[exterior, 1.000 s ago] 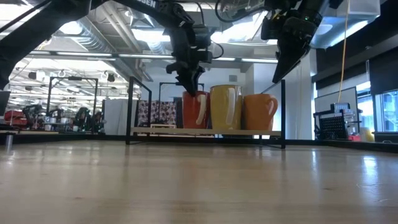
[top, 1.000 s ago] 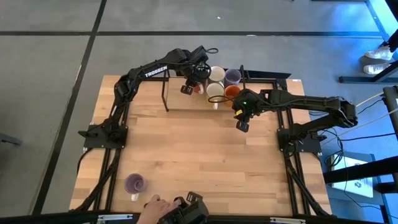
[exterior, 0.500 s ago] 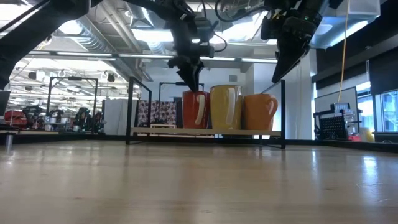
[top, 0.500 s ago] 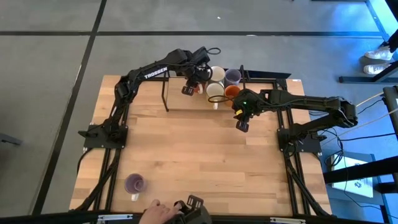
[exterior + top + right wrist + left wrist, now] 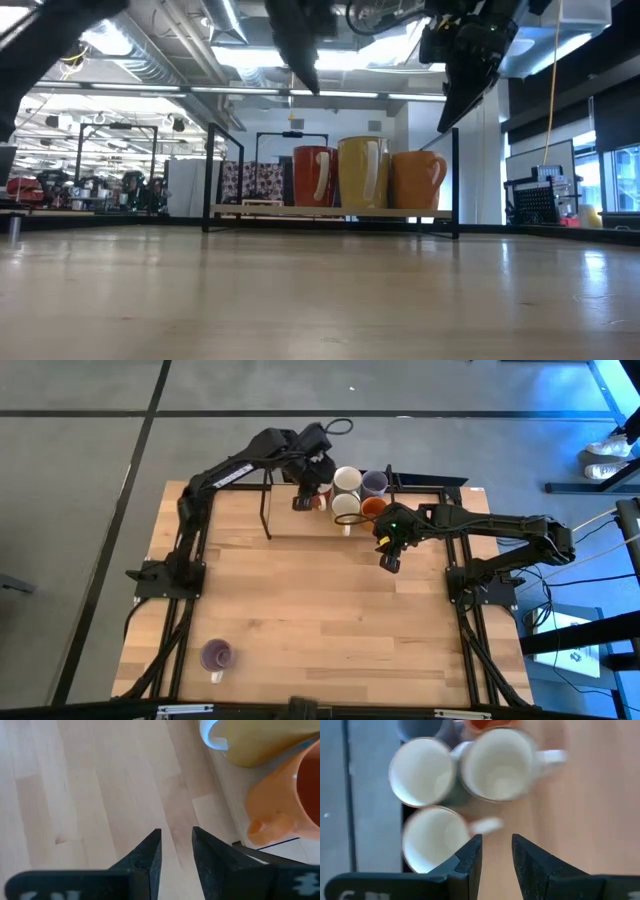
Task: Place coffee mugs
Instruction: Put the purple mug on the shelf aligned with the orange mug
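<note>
While I've got both arms up at the back of the table, most of the mugs are bunched on the low rack (image 5: 430,488) there: in the high view I count a cream mug (image 5: 347,508) at the rack's front edge with its handle poking toward the open table, the orange mug (image 5: 373,508) touching it on the side nearer my right arm, another white mug (image 5: 347,479) right behind the cream one, and the pale lavender mug (image 5: 375,483) behind the orange one. The mug with the reddish body (image 5: 315,176) sits at the end of that cluster away from the orange one, mostly hidden under my left arm from above, but the low view shows it upright in a row with the cream and orange ones. My left gripper (image 5: 303,500) hangs above that reddish mug, not touching it, and from its wrist cam the fingers (image 5: 470,857) are only slightly apart with nothing between them. My right gripper (image 5: 389,558) hovers over bare wood just in front of the rack, near the orange mug, fingers (image 5: 145,855) also a narrow gap apart and empty. One dark purple mug (image 5: 216,655) is all alone, well apart from the rack, down at the near corner on my left arm's side, upright with its white handle pointing at the table edge
</note>
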Robot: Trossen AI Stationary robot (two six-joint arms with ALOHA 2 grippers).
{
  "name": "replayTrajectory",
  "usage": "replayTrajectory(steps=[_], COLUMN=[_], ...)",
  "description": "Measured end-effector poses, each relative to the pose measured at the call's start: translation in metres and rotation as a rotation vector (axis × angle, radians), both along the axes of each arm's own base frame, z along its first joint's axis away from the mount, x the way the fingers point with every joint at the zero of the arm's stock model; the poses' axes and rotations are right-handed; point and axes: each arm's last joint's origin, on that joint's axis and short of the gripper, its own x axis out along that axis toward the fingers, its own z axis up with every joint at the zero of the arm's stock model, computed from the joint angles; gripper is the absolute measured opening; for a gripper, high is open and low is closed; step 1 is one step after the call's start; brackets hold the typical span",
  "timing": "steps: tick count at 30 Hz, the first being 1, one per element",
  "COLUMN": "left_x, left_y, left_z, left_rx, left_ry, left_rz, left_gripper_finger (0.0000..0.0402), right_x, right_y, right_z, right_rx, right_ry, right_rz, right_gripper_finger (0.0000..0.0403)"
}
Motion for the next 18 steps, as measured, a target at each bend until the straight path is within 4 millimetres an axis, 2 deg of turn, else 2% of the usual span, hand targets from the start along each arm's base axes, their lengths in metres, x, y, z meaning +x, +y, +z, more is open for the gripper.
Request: replayTrajectory(steps=[5, 10, 13, 18], left_x=[-0.024, -0.054, -0.072, -0.111], left_y=[-0.042, -0.079, -0.104, -0.142], left_z=[0.035, 0.063, 0.067, 0.063], left_rx=[-0.073, -0.249, -0.264, -0.272], left_ry=[-0.040, -0.093, -0.072, -0.045], left_rz=[0.031, 0.059, 0.093, 0.178], left_gripper_finger=[0.0100, 0.0100, 0.0100, 0.0100], right_x=[0.001, 0.002, 0.008, 0.017], right_y=[0.000, 0.005, 0.013, 0.031], right_z=[0.001, 0.005, 0.009, 0.015], right_rx=[0.005, 0.007, -0.002, 0.013], right_ry=[-0.013, -0.057, -0.114, -0.215], right_rz=[-0.002, 0.002, 0.024, 0.060], right_gripper_finger=[0.0097, 0.0097, 0.0097, 0.0097])
